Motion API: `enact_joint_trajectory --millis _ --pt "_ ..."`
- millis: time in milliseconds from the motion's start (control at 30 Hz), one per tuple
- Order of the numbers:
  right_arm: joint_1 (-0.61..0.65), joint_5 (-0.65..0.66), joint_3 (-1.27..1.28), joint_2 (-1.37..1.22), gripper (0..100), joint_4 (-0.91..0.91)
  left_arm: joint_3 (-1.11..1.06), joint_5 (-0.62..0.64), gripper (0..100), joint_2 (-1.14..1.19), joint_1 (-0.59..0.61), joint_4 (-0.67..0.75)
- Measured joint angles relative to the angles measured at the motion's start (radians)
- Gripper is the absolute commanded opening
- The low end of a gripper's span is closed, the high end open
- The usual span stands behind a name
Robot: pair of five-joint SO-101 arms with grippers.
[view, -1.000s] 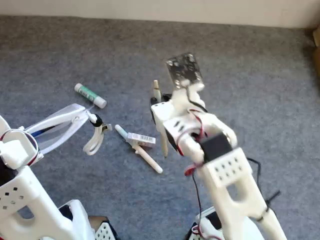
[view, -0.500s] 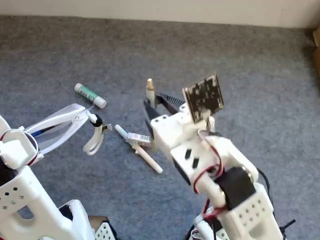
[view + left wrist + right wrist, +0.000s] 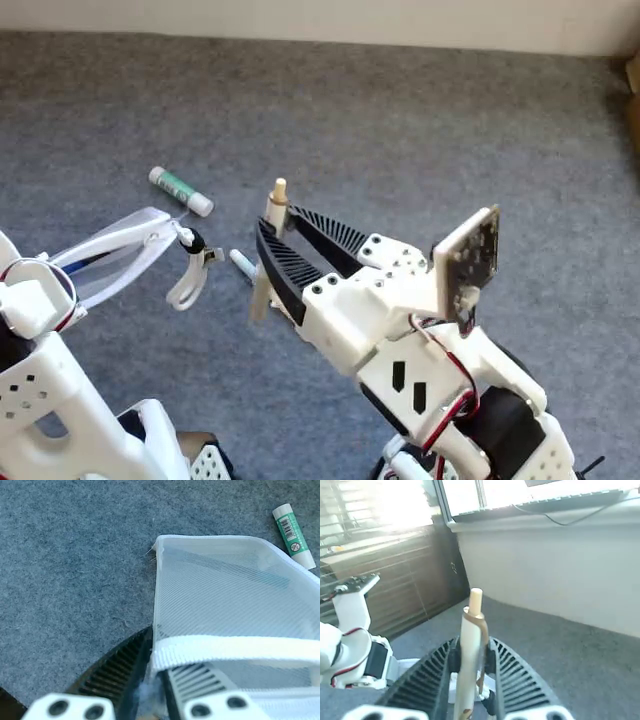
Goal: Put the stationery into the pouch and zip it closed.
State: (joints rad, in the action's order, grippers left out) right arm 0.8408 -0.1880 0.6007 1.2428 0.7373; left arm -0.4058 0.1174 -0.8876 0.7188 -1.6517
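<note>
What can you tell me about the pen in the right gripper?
The pen is cream-coloured and plastic-looking, with a narrower beige tip at its upper end and a brownish clip along its barrel. It stands nearly upright over the grey carpet, clamped mid-barrel between the black ribbed jaws of the right gripper.

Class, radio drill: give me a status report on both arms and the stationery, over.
Right gripper shut on cream pen, raised off carpet. Left gripper shut on pouch edge. Glue stick and blue-tipped pen lie on carpet, outside pouch.
</note>
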Motion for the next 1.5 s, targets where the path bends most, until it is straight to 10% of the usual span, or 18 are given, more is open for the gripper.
enact_joint_trajectory --millis 467,933,1500 --pt "0.166 -0.006 0.034 0.008 0.6 -0.201 0.0 0.0 1 0.0 0.0 0.0" --pt "0.209 -0.006 0.539 -0.002 0.5 -1.071 -0.023 0.0 1 -0.012 0.0 0.0" --pt "0.212 -0.006 0.6 -0.249 0.5 -1.419 -0.023 0.0 1 -0.012 0.0 0.0"
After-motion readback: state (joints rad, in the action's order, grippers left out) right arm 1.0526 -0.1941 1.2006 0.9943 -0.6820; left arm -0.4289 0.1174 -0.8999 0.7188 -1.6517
